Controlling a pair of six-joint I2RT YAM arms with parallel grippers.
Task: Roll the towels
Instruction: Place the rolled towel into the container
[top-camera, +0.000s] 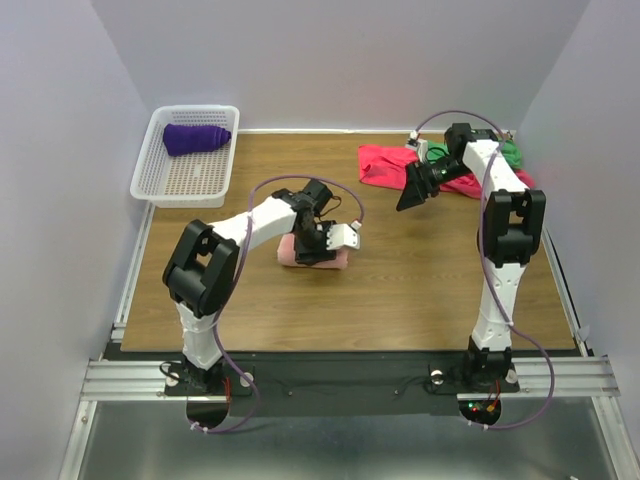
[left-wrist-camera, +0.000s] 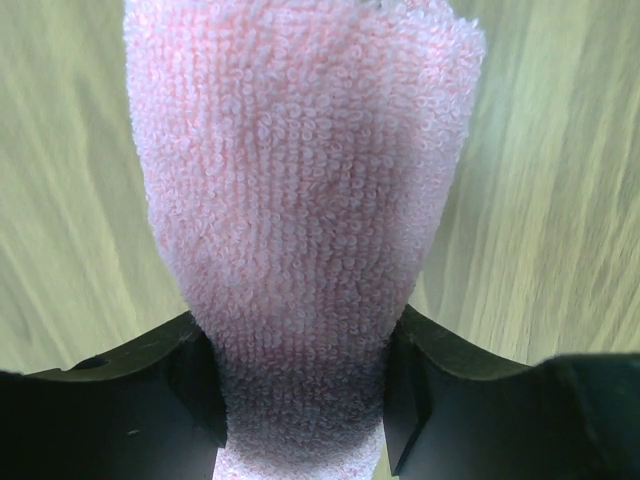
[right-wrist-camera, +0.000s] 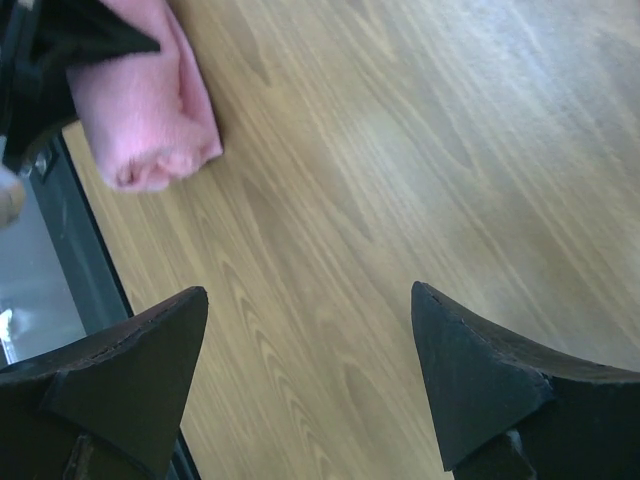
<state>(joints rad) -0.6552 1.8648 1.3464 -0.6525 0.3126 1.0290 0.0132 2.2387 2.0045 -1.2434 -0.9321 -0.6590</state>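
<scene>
While moving fast, L gripper (left-wrist-camera: 300, 325) has its jaws closed on both sides of a rolled pink towel (left-wrist-camera: 300, 200), mid-table, left of centre. R gripper (right-wrist-camera: 308, 288): jaws wide apart, nothing btwn them, hanging over bare wood. Crimson towel (top-camera: 385, 165): loose, unrolled, far right. Green towel (top-camera: 512, 153): just beside it, partly hidden by arm. Purple towel (top-camera: 195, 138): rolled, in white basket (top-camera: 150, 175), far-left corner.

On the table (top-camera: 430, 285) a pink roll (left-wrist-camera: 300, 200) sits under the left gripper (top-camera: 325, 246). A crimson towel (top-camera: 380, 165) and a green towel (top-camera: 512, 155) lie just beyond the right gripper (top-camera: 413, 196); a basket (top-camera: 150, 182) stands well beyond the left one.
</scene>
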